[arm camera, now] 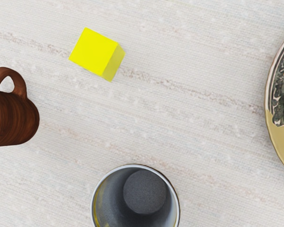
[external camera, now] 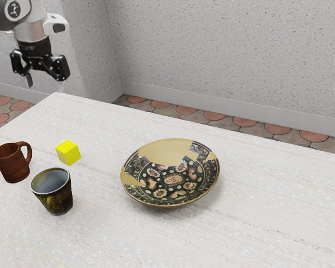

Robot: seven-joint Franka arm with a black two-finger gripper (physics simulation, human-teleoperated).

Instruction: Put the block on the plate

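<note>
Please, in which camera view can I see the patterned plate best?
The exterior view: the plate appears whole there, with its full rim, flower pattern and plain tan patches. The wrist view's edge cuts it off, leaving part of its rim and pattern.

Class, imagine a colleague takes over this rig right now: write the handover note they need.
Tool: open, empty, raised above the table.
Block: yellow, on the table, between the brown mug and the plate, with the dark cup close by.
Done: no grasp, and the block is not yet on the plate.
Left: grip the block, lift it, set it on the plate and let go.
</note>
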